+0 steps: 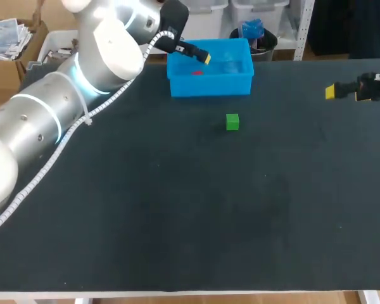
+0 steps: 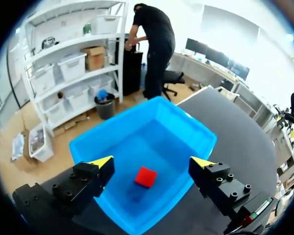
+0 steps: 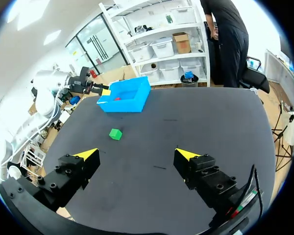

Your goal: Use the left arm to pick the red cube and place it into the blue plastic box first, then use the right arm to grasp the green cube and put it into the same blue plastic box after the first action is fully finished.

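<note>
The red cube [image 2: 145, 176] lies on the floor of the blue plastic box [image 2: 191, 131], free of the fingers. My left gripper [image 2: 152, 164] hangs open right above it, over the box [image 1: 240, 81] at the table's far edge; in the head view the red cube [image 1: 196, 71] shows beside a yellow fingertip [image 1: 206, 59]. The green cube [image 1: 232, 121] sits alone on the black table in front of the box. My right gripper [image 1: 332, 91] is open at the far right, well away from the green cube [image 3: 115, 133], which lies far ahead of its fingers [image 3: 137, 154].
The black table [image 1: 177, 209] spreads wide and bare between the green cube and the front edge. My left arm's white links [image 1: 63, 95] cross the table's left rear corner. The blue box [image 3: 125, 96] stands near the back edge.
</note>
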You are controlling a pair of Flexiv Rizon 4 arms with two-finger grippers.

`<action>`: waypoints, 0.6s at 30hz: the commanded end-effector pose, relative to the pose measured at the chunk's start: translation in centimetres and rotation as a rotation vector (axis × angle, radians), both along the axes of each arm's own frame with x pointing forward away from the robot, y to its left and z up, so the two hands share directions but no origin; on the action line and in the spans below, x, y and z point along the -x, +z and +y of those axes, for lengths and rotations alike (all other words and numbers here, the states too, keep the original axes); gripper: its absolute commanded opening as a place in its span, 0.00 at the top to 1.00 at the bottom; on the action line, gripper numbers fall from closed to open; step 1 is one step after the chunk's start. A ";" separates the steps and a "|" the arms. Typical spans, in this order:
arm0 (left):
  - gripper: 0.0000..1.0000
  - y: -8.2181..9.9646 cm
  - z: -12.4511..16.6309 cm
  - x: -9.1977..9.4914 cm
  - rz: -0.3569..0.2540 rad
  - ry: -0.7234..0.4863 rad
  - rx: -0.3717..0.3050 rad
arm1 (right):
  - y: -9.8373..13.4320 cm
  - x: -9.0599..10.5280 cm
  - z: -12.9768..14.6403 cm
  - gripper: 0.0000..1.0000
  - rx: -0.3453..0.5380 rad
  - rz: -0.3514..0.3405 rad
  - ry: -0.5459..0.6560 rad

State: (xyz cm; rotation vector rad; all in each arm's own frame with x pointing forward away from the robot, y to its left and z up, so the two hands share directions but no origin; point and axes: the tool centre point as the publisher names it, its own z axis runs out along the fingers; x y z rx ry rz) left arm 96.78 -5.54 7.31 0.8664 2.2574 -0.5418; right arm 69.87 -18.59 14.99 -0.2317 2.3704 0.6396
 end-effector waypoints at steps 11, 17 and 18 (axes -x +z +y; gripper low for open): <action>0.00 5.8 0.7 1.0 0.065 -0.087 -0.118 | 0.0 0.0 0.1 0.00 0.003 0.001 -0.002; 0.00 7.4 2.2 4.4 0.016 -0.088 -0.119 | 0.0 0.0 0.1 0.00 0.003 0.001 -0.002; 0.00 7.5 2.5 5.0 0.015 -0.087 -0.120 | 0.0 0.0 0.1 0.00 0.003 0.001 -0.002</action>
